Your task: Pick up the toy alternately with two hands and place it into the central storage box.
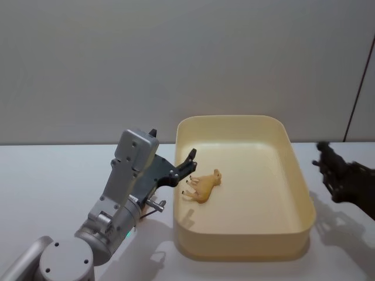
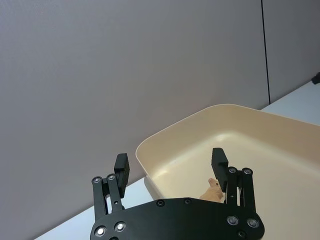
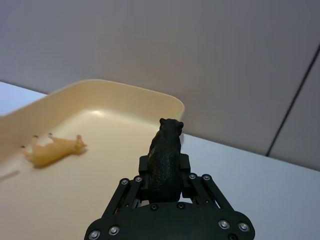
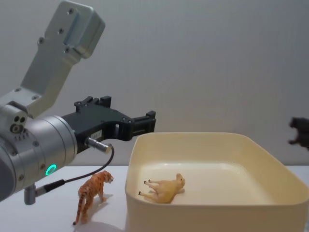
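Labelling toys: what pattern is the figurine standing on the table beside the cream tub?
Orange with dark stripes, a plastic tiger figurine; clearest in chest view.

Tan toy (image 1: 203,186) on its side in the cream box (image 1: 246,234), left gripper (image 1: 191,161) above the left rim

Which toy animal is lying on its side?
The tan one inside the cream box; the tiger stands outside, and the black one is gripped in the right pincer.
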Controlling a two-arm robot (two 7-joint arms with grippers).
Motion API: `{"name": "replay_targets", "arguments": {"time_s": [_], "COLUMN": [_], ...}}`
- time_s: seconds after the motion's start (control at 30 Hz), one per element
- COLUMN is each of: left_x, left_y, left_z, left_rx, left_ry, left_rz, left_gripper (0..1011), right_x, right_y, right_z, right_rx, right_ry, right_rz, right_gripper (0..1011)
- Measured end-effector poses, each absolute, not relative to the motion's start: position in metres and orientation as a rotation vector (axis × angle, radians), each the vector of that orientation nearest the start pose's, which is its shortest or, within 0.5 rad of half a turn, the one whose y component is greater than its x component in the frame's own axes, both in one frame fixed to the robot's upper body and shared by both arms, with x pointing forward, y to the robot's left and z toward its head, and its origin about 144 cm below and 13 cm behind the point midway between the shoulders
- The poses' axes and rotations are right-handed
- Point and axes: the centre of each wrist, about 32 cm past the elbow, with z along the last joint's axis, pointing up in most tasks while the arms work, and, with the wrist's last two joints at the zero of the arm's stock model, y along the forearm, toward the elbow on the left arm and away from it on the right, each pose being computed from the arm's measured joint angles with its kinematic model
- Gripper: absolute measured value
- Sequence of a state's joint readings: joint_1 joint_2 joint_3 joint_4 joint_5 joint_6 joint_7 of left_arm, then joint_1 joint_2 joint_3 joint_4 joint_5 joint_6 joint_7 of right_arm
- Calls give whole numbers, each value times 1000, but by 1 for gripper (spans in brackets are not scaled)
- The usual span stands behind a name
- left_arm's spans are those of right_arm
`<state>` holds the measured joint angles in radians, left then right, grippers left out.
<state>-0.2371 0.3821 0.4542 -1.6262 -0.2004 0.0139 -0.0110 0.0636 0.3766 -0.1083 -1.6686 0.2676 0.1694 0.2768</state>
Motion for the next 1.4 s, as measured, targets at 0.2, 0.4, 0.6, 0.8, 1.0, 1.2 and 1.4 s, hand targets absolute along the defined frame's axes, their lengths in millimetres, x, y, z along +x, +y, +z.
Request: {"name": "replay_targets", "arguments": {"time_s": [0.2,0.4,0.6,0.8,1.0,1.2,1.4], "left_x": [492,492,492,492,492,492,492], "left_y": [198,198,198,198,198,198,198], "left_z": [1204,1204,1204,1204,1204,1204,1204], "left_rx": [61,61,61,61,61,61,61], "left_ry": [-268,-268,-268,-268,-268,-268,-268], "left_rz": [1124,1124,1124,1124,1124,1124,1124], "left_gripper": [1001,1001,1001,1001,1001,1001,1001], "right_x": [489,511,525,534,540,543,543], "right_y": [-276,-255,-238,-228,-220,-215,-217], "right_z": [1211,1220,1225,1228,1230,1232,1232], "right_rx": [-85,-58,-70,-78,-86,-90,-92], "right_ry": [-25,-3,26,42,53,58,57], "right_rz": [-1105,-1042,-1006,-986,-970,-961,-963], "right_gripper": [309,309,309,430,615,811,945]}}
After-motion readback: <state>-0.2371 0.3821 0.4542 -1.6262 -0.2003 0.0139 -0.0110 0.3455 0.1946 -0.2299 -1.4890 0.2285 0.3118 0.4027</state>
